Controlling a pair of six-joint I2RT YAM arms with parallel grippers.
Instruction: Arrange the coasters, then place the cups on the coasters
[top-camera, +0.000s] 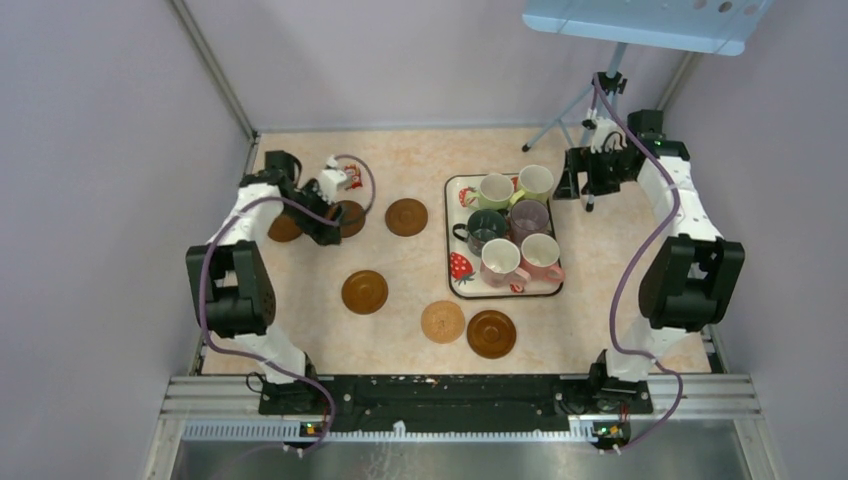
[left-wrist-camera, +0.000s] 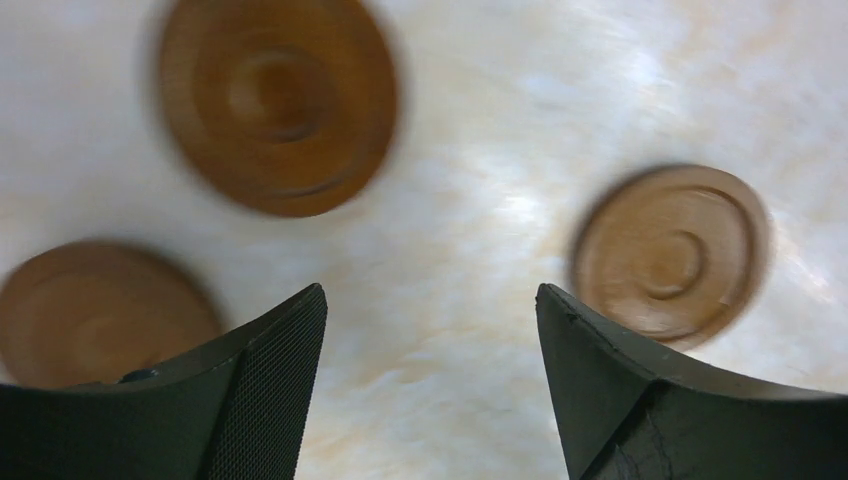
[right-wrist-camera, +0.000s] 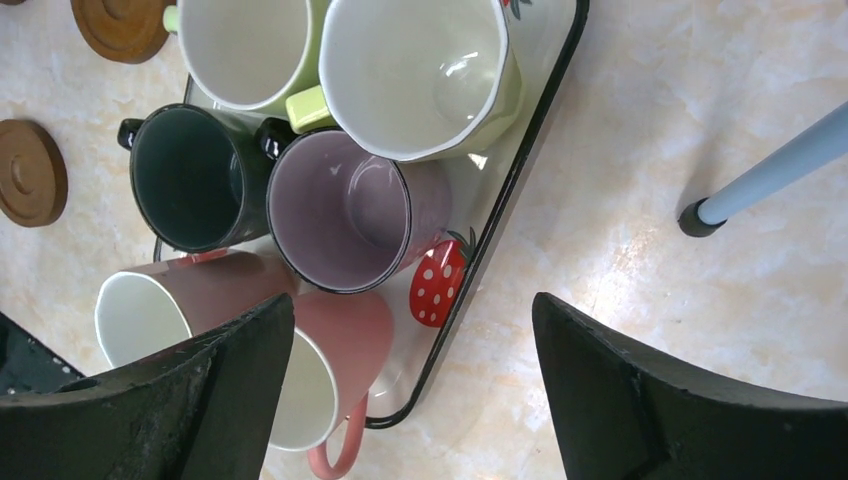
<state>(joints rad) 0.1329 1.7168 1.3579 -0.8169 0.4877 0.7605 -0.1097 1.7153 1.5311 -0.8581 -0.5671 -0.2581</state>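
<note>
The coasters lie scattered on the worktop (left-wrist-camera: 470, 150), none bearing a cup. Three brown ones sit close around the left tool (left-wrist-camera: 430, 292): one (left-wrist-camera: 278, 105) ahead of it on its left-finger side, one (left-wrist-camera: 670, 255) just past its right finger, and one (left-wrist-camera: 95, 310) partly hidden by its left finger. That view is blurred. The tan coaster (top-camera: 442, 321) and two more brown ones (top-camera: 364, 291) (top-camera: 491, 333) lie well apart from this tool, nearer the arm bases.

The left tool stands wide with nothing between its fingers. The step in hand looks to be arranging. The discs are thin and flat, so a good pick would probably straddle one rim low against the worktop. Each should be set down with room around it for a handled cup.

All six cups stand packed in the strawberry-print tray (right-wrist-camera: 478, 185), just ahead of the right tool (right-wrist-camera: 412, 300) toward its left finger. The purple cup (right-wrist-camera: 345, 210) and dark green cup (right-wrist-camera: 190, 178) are touching. The right tool is wide and holds nothing
</note>
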